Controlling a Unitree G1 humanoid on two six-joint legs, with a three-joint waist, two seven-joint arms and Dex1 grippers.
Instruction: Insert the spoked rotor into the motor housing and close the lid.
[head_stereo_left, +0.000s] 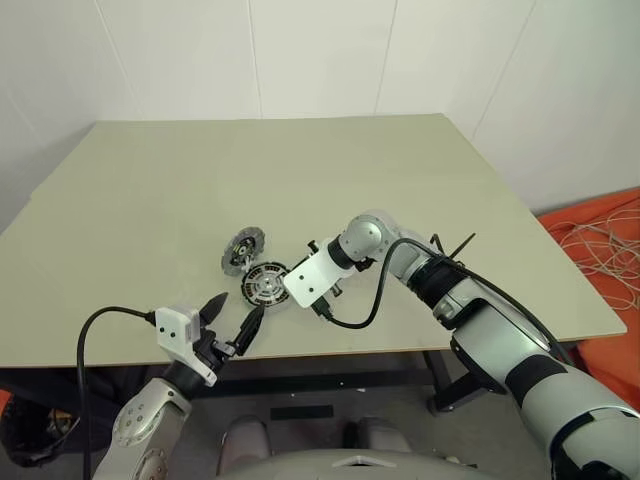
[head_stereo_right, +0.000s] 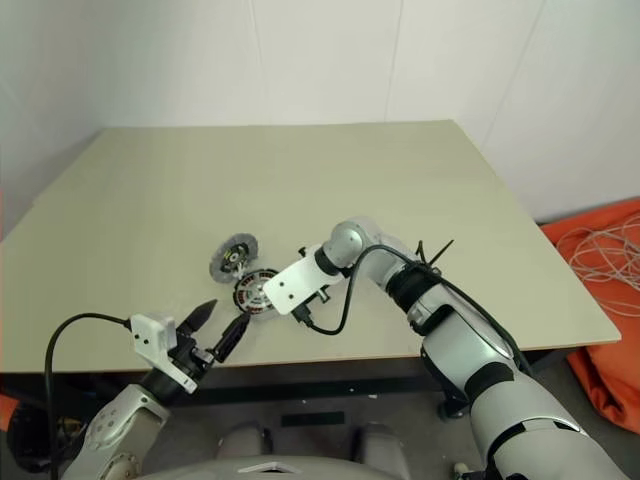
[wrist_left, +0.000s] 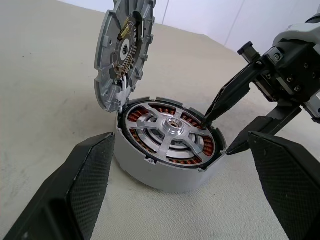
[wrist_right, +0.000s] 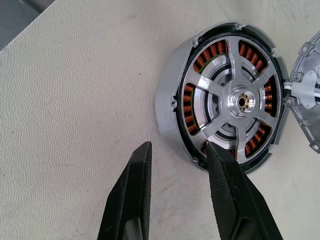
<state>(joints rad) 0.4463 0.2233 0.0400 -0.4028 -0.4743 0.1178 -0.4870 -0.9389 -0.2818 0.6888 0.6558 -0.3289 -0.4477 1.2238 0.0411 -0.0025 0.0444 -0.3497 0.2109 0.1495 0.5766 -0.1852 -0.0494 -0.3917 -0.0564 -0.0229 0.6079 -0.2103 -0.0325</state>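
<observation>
A: Okay, where's the housing (head_stereo_left: 265, 285)?
B: On the table (head_stereo_left: 420, 190), near its front edge, around 6 o'clock from the table's middle. Rotor (wrist_left: 170, 137) already sits inside it, spoked face up, copper windings showing between the spokes.
A: Lid (head_stereo_left: 243, 249)?
B: Tilted up on edge, touching the housing rim, at about 10 o'clock from the housing in the head view. Not closed.
A: Right gripper (wrist_right: 177, 165)?
B: Part open, straddling the housing wall at its right rim. One finger (wrist_right: 227, 187) is inside, its tip on the rotor edge; the other sits outside over the table. Can't tell if it's actually clamping the wall.
A: Left gripper (head_stereo_left: 232, 322)?
B: Wide open, holding nothing, just inside the table's front edge, at about 7 o'clock from the housing, pointing at it.
</observation>
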